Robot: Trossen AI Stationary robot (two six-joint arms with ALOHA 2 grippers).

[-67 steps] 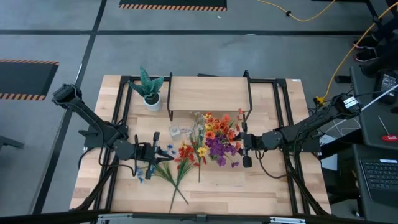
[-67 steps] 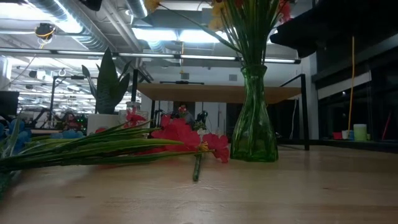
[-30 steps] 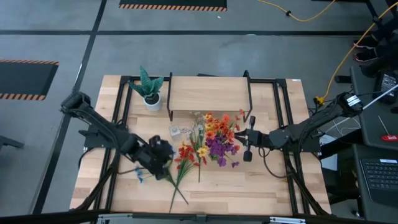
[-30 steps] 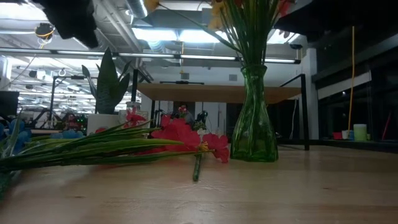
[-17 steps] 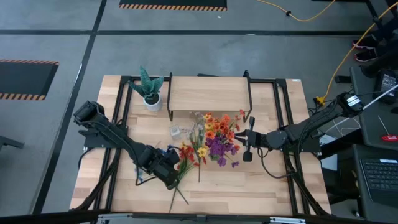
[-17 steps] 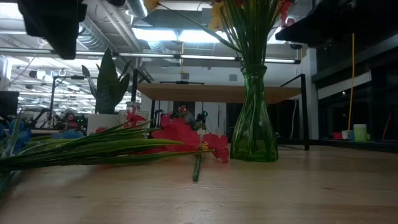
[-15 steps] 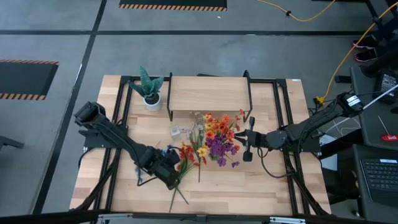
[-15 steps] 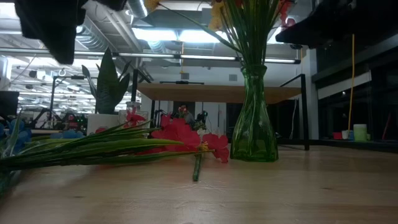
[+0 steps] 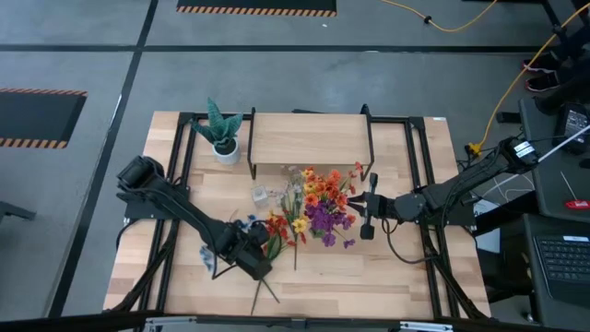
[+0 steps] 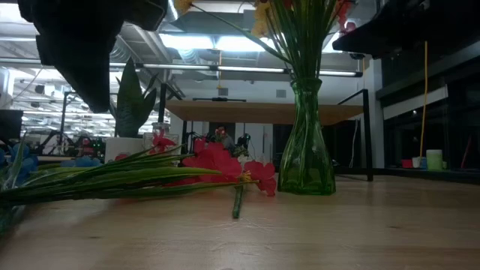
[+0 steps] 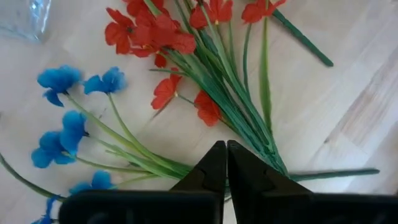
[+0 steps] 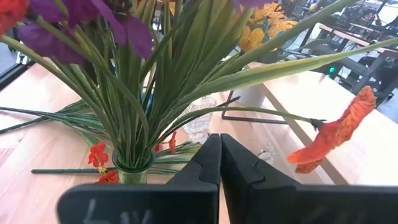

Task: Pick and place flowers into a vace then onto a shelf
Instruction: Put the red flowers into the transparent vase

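Note:
A green glass vase (image 10: 306, 146) stands upright on the table with several flowers (image 9: 321, 205) in it, orange, yellow and purple. More flowers lie flat on the table: red ones (image 11: 155, 34) and blue ones (image 11: 65, 124), their green stalks (image 11: 239, 109) crossing. My left gripper (image 9: 255, 265) is shut and hangs above those stalks (image 11: 225, 163), well clear of the table in the low view (image 10: 75, 52). My right gripper (image 9: 366, 218) is shut, to the right of the vase, facing it (image 12: 219, 155). The shelf (image 9: 310, 138) stands behind the vase.
A spiky green plant in a white pot (image 9: 222, 135) stands left of the shelf. A small clear glass piece (image 9: 261, 194) lies between the shelf and the loose flowers. Bare tabletop (image 9: 369, 277) stretches along the near edge, right of the stalks.
My left gripper has swung toward the table's near edge and a little right, coming over the stalks of the loose flowers, and has dropped lower. The flowers and the vase have stayed where they were.

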